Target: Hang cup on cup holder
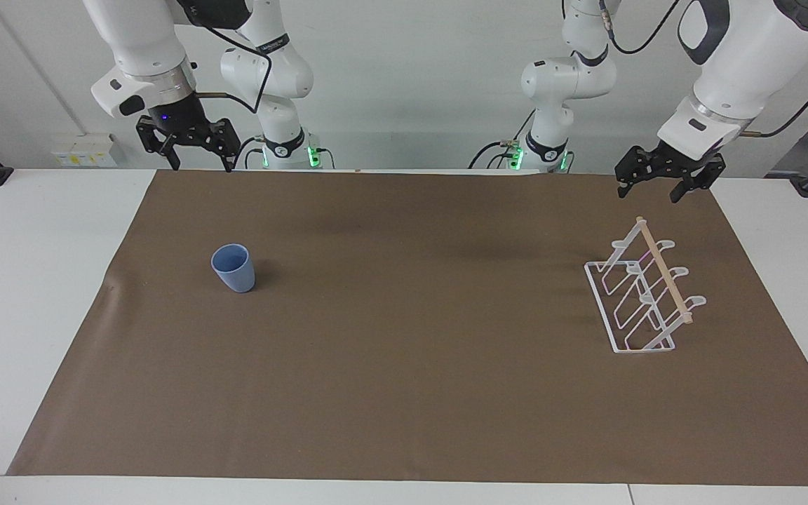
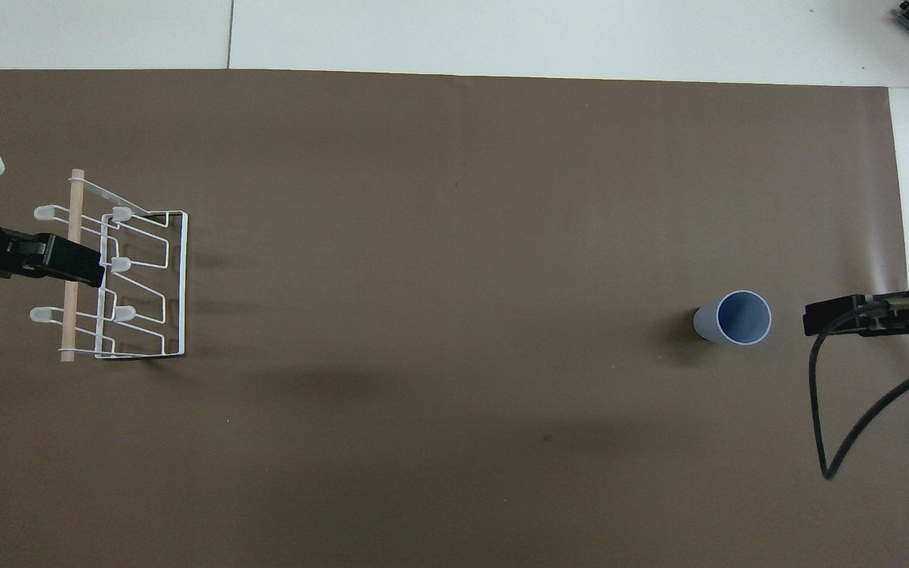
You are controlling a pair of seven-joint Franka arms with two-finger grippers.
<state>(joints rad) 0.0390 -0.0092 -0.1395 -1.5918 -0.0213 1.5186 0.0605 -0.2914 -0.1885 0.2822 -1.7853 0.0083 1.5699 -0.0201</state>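
The cup stands upright on the brown mat toward the right arm's end, well apart from the cup holder at the left arm's end. The right gripper and the left gripper hang spread and empty — probably nothing is started yet.

We see bare brown mat between the cup and the cup holder; nothing stands between them.
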